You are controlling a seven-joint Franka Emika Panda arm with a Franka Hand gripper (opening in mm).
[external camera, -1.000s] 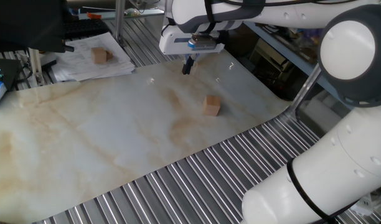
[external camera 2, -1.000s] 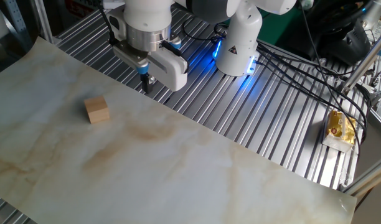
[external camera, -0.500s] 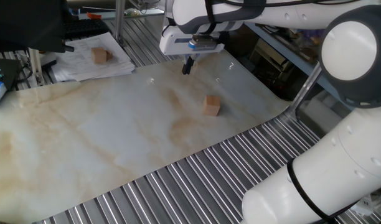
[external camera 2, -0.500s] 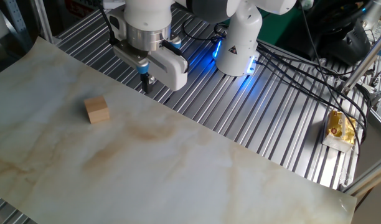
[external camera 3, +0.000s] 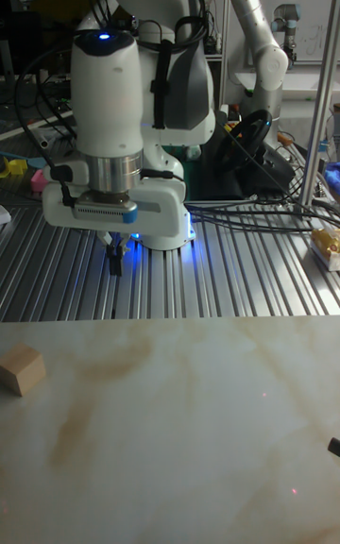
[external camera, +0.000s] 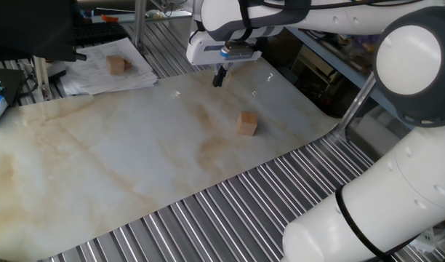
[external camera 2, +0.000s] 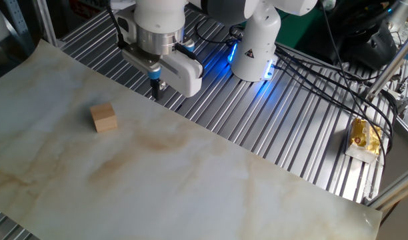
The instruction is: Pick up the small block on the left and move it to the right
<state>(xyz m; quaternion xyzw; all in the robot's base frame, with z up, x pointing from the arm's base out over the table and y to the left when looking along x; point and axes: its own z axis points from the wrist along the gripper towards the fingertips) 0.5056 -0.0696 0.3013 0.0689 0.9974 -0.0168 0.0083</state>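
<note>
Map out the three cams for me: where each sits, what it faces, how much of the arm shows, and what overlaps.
One fixed view: high, beside the arm, looking across the marbled sheet; shows the small block, a second cube on papers, arm links and gripper.
The other fixed view: high, opposite the base, looking toward it; shows small block, gripper, wrist and base.
Tall fixed view: low, facing the robot head-on; small block at left edge, gripper.
Shared: block, gripper with jaws together, sheet.

No legible text or labels.
</note>
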